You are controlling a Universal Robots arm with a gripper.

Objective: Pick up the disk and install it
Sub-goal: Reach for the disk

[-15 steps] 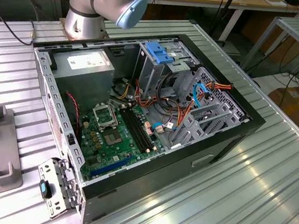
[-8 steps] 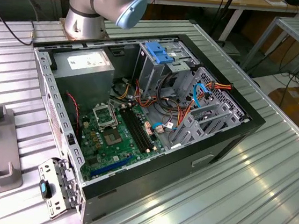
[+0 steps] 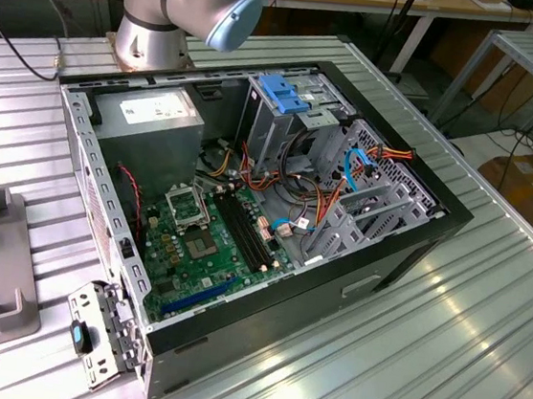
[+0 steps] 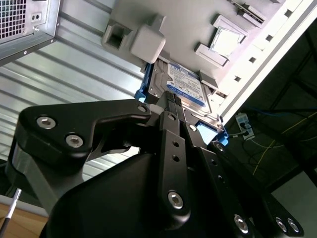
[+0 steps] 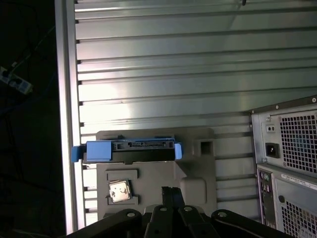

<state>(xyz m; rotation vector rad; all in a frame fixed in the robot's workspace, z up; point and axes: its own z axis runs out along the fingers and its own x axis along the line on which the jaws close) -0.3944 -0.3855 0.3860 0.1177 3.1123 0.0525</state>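
The end effector (image 5: 172,191) hovers near the disk (image 5: 130,148), not touching it.

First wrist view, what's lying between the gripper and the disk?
In the first wrist view, a bare stretch of the grey tray lies between the gripper and the disk; a small silver chip sits off to one side.

Open computer case (image 3: 384,266) sitting mid-counter (image 3: 440,364), green motherboard (image 3: 199,245) lying inside, grey power supply (image 3: 151,114) sitting in its corner, grey fixture tray (image 5: 198,168) resting along a counter edge, carrying a square chip (image 5: 119,191)
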